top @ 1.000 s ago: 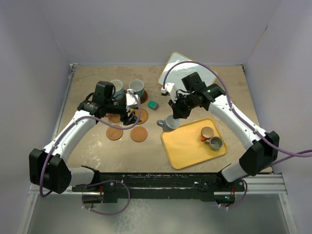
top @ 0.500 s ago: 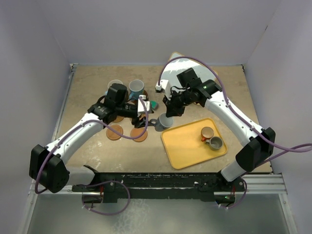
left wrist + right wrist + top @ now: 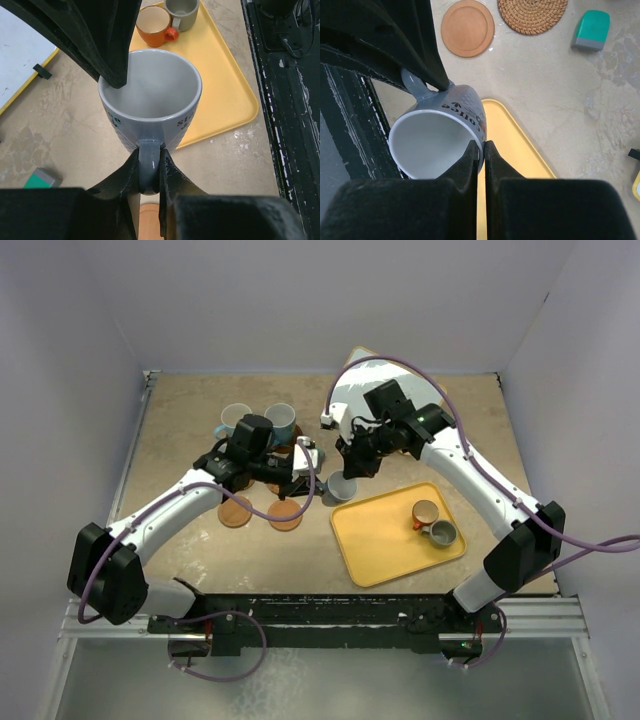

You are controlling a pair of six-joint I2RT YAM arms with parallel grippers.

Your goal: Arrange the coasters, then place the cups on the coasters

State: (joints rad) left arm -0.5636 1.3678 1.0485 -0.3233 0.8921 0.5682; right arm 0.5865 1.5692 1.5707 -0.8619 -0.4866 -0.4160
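While the right gripper [image 3: 481, 150] is pinching the grey mug [image 3: 150, 107] by its rim just off the yellow tray's [image 3: 385, 540] left corner, the left gripper [image 3: 149, 172] is clamping its handle, which is pointing away from the tray toward the bare orange coasters [image 3: 285, 515], nearer the left arm.
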